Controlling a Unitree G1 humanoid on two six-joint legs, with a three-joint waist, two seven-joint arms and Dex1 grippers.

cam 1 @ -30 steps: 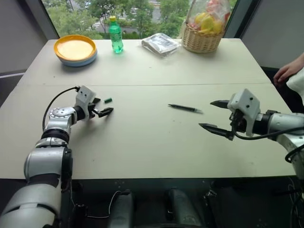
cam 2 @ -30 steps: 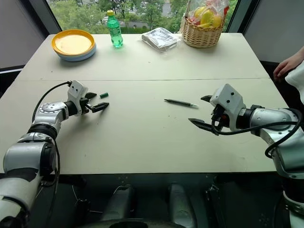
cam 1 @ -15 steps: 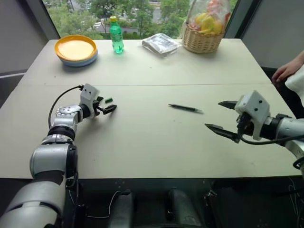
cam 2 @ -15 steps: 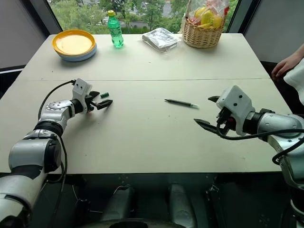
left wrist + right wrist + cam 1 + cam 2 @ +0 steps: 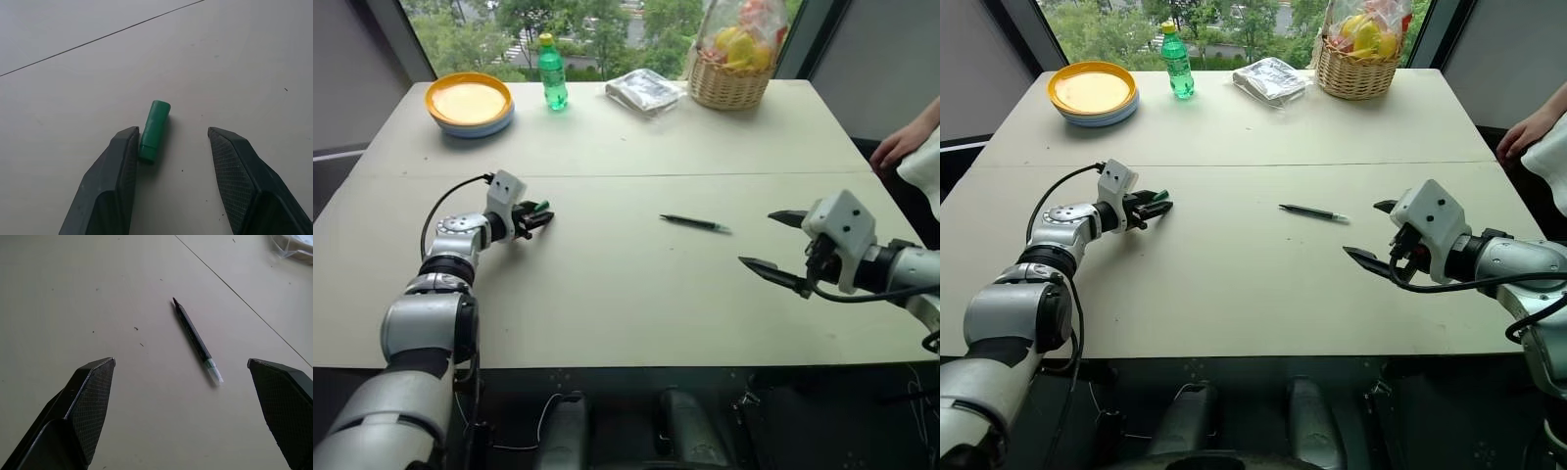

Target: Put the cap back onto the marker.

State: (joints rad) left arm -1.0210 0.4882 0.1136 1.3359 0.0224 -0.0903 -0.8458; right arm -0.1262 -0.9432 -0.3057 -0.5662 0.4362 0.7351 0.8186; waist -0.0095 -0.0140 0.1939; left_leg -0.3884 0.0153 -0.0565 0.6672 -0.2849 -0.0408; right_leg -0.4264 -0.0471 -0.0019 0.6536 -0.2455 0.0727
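Left wrist view: the left pincer [image 5: 171, 161] straddles the cap [image 5: 154, 130], its fingers apart, one finger [image 5: 122, 161] touching the cap's side, the other clear of it. The cap lies flat on the desk [image 5: 607, 294], near the seam across the desk top. The marker [image 5: 694, 223] lies alone mid-desk with bare surface all round. The right pincer [image 5: 775, 242] hangs wide open above the desk, well apart from the marker, near the right edge.
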